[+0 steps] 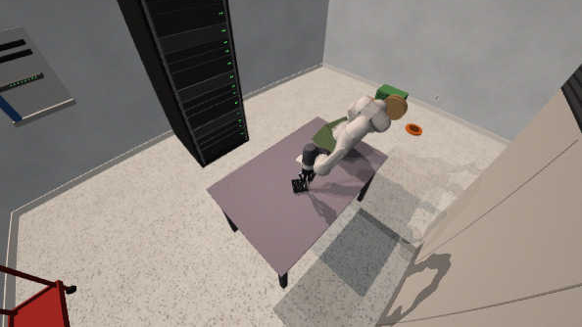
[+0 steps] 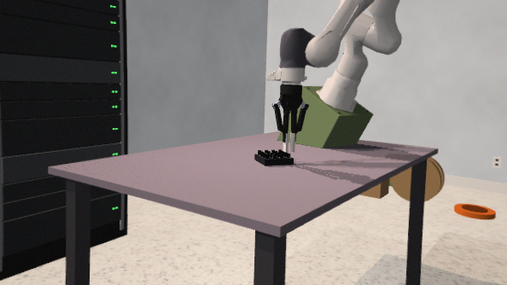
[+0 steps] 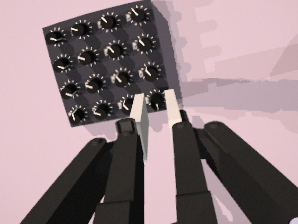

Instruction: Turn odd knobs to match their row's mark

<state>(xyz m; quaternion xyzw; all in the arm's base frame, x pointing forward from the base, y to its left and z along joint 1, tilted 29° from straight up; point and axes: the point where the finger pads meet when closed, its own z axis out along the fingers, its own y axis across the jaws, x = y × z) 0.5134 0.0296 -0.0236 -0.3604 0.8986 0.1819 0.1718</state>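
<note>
Knob box (image 1: 300, 186) (image 2: 279, 161) (image 3: 111, 64), on the worktop (image 1: 274, 208) (image 2: 192, 181) (image 3: 30, 165), inward from its edges and corners; gripper (image 1: 308, 181) (image 2: 288, 151) (image 3: 156, 106), pointing down at one corner knob (image 3: 156, 100) of the box; fingers slightly apart; whether they clamp that knob, cannot tell.

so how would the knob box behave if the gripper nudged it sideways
The knob box would probably slide rather than tip, being low and wide. It looks rigid, with straight edges, so it likely wouldn't flex.
</note>
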